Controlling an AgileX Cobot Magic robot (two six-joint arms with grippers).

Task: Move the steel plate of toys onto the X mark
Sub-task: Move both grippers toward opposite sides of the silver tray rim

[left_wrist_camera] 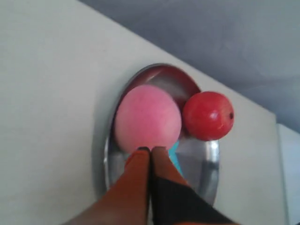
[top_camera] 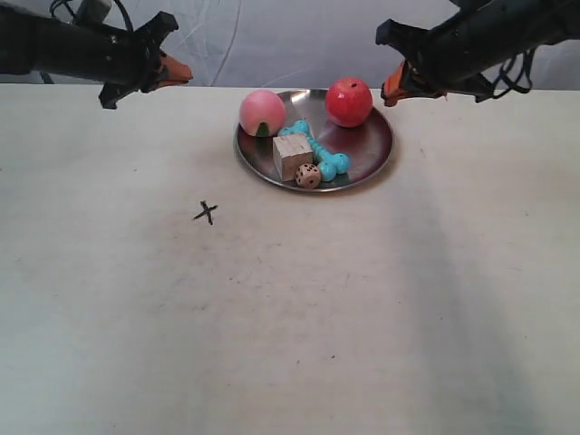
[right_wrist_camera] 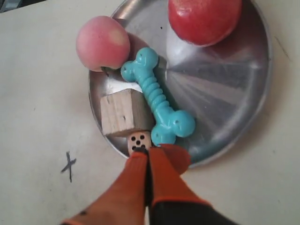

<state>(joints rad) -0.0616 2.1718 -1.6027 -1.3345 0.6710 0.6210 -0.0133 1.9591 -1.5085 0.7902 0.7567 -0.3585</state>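
Note:
The steel plate [top_camera: 379, 149] sits at the back middle of the table. It carries the pink peach [top_camera: 262, 112], red apple [top_camera: 349, 101], turquoise bone [top_camera: 315, 151], wooden cube [top_camera: 292, 156] and die [top_camera: 308, 176]. The X mark [top_camera: 207, 212] is drawn on bare table in front and to the left of the plate. My left gripper [left_wrist_camera: 150, 149] is shut and empty, hovering short of the peach [left_wrist_camera: 147, 117] with the apple [left_wrist_camera: 207, 116] beyond. The right gripper [right_wrist_camera: 147, 151] is also shut and empty, raised, its tips lining up with the die [right_wrist_camera: 138, 140]; the X mark [right_wrist_camera: 69, 165] shows beside it.
In the exterior view one arm's gripper [top_camera: 186, 72] hangs at the back left and the other's [top_camera: 388, 95] at the back right beside the apple, both off the table. A pale curtain runs behind the table's far edge.

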